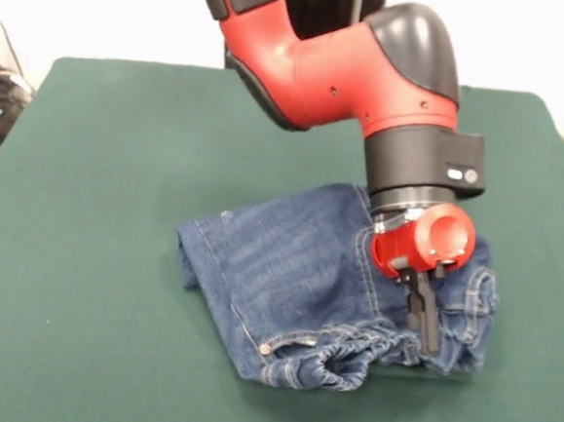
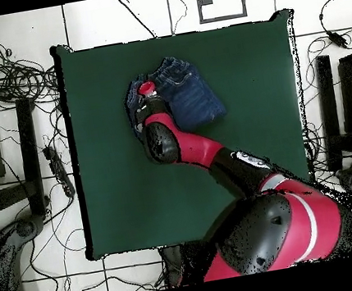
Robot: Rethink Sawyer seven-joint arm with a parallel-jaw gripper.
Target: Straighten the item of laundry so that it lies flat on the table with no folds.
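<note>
The item of laundry [image 1: 297, 271], a small pair of blue denim jeans, lies folded over itself in a bunched heap on the dark green table [image 1: 87, 205]. Its gathered waistband faces the front edge, with a brass button [image 1: 266, 349] at its left end. My gripper [image 1: 428, 345] slants down at the right end of the waistband, and its black fingers [image 1: 423, 305] stand close together, shut on the denim there. In the overhead view the jeans [image 2: 191, 91] sit near the table's [image 2: 250, 123] far side, left of centre, and the red wrist [image 2: 147, 89] covers their left part and hides the fingertips.
The red and black arm [image 2: 205, 151] crosses the table diagonally from the bottom edge. Bare green cloth surrounds the jeans on every side. Cables [image 2: 2, 77] and dark stands [image 2: 346, 99] lie on the floor around the table.
</note>
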